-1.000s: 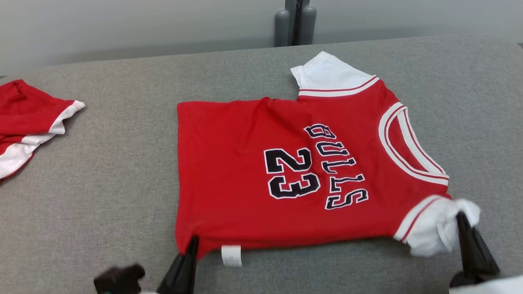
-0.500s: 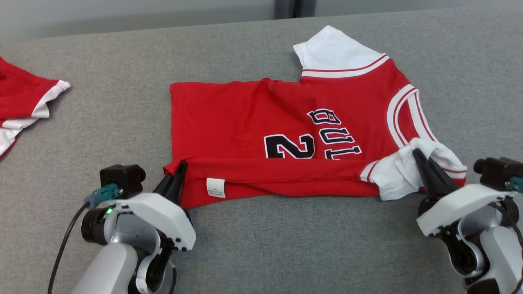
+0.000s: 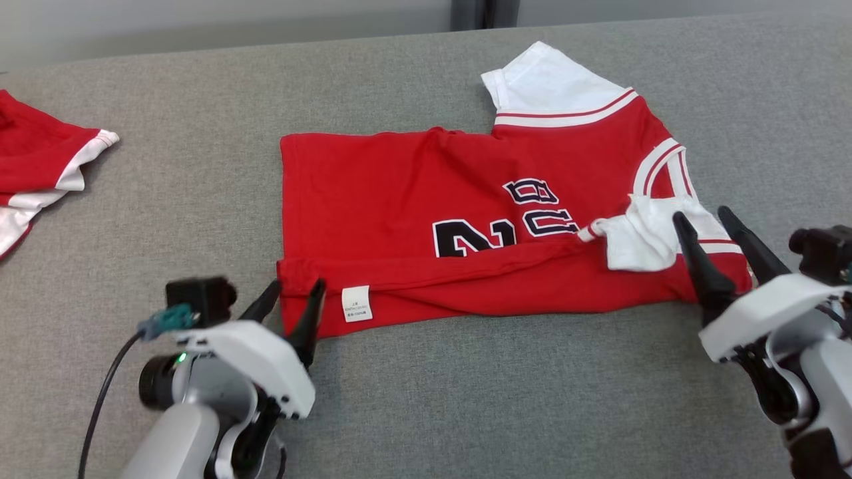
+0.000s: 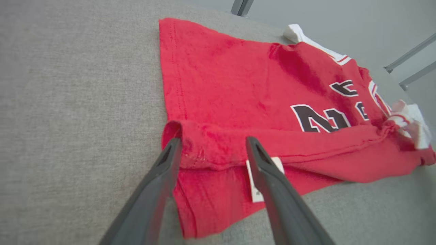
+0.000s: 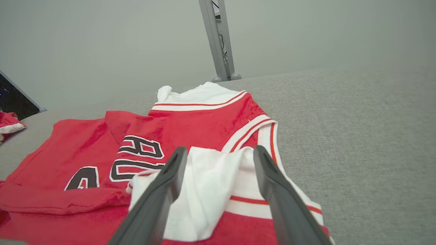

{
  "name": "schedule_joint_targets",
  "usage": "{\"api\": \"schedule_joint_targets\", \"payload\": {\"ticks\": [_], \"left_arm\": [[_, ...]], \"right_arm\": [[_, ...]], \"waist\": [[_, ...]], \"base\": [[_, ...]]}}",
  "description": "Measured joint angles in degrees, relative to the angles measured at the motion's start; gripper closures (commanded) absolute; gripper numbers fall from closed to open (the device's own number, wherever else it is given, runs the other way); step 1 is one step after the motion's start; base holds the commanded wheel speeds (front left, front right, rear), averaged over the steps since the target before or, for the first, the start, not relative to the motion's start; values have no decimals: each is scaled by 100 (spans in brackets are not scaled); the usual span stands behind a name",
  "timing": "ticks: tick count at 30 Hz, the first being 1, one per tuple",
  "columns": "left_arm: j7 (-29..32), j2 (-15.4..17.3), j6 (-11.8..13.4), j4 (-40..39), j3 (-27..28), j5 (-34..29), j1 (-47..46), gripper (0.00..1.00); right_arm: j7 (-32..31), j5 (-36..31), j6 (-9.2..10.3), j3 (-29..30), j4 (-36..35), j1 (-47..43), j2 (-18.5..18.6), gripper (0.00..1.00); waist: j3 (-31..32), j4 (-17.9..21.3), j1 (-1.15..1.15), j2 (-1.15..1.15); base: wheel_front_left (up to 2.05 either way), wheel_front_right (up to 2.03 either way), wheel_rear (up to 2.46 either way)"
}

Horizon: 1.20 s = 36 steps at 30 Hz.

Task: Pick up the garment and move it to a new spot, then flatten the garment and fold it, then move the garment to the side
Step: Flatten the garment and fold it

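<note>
Bulls jersey (image 3: 413,193): looks soft, light, limp, wrinkles easily. Left end effector (image 3: 297,285) & right end effector (image 3: 700,214) both wide, empty. Best grip pts: folded hem corner (image 3: 289,269), white sleeve (image 3: 639,236).

- Left gripper (image 3: 297,285) is seen low over the table's (image 3: 426,412) near side, left of middle. Jaws are held wide, fingers pointed toward the far edge.
- Left wrist (image 3: 246,359), white-cased, is angled up from the lower left, with the pale forearm (image 3: 173,439) seen beneath it.
- Right gripper (image 3: 701,213) is seen toward the right edge, jaws likewise spread, fingers tilted far-left.
- Right wrist (image 3: 759,313) is seen just behind it.
</note>
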State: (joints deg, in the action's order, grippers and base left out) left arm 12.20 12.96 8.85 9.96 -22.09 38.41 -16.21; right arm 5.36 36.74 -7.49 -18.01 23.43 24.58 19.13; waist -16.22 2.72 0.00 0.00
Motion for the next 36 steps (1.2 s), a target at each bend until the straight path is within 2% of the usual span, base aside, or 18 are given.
{"api": "schedule_joint_targets", "payload": {"ticks": [4,7,12,18,25,26,27,28,29,31,32,33,36], "left_arm": [[-62,121,20,-547,193,275,705,0],[90,245,81,-964,265,469,1221,0],[123,165,129,-1112,277,566,1240,0],[194,122,141,-939,267,599,1010,0],[278,82,75,-822,226,659,782,0],[290,82,55,-806,220,670,738,14],[298,78,34,-790,208,683,699,58],[323,80,20,-776,188,687,649,92],[341,80,-23,-770,168,688,608,100],[383,94,-82,-747,122,689,515,100],[402,118,-129,-730,109,689,480,100],[427,135,-162,-702,90,690,446,100],[493,172,-323,-676,13,709,388,100]], "right_arm": [[19,-9,0,7,-388,-456,392,0],[-183,-111,0,315,-681,-978,735,0],[-506,-245,0,661,-836,-1340,748,0],[-737,-569,0,844,-860,-1326,512,0],[-1091,-866,-1,1082,-698,-1188,405,0],[-1185,-931,-1,1091,-658,-1155,397,0],[-1281,-994,-1,1085,-644,-1107,394,0],[-1372,-1032,-1,1078,-635,-1058,394,0],[-1466,-1060,-1,1068,-628,-1001,387,0],[-1635,-1068,0,1035,-606,-861,375,0],[-1753,-1068,1,1005,-584,-782,379,64],[-1874,-1067,4,940,-580,-720,408,100],[-2145,-940,5,799,-591,-582,477,100]], "waist": [[60,26,0,0],[1,-8,0,0],[-169,-40,0,0],[-374,-30,0,0],[-573,-41,0,0],[-605,-43,0,0],[-640,-44,0,0],[-676,-45,0,0],[-714,-46,0,0],[-789,-50,0,0],[-821,-54,0,0],[-846,-60,0,0],[-860,-92,0,0]], "base": [[0,0,0],[0,0,0],[0,0,0],[0,0,0],[0,0,0],[0,0,0],[0,0,0],[0,0,0],[0,0,0],[0,0,0],[0,0,0],[0,0,0],[0,0,0]]}}
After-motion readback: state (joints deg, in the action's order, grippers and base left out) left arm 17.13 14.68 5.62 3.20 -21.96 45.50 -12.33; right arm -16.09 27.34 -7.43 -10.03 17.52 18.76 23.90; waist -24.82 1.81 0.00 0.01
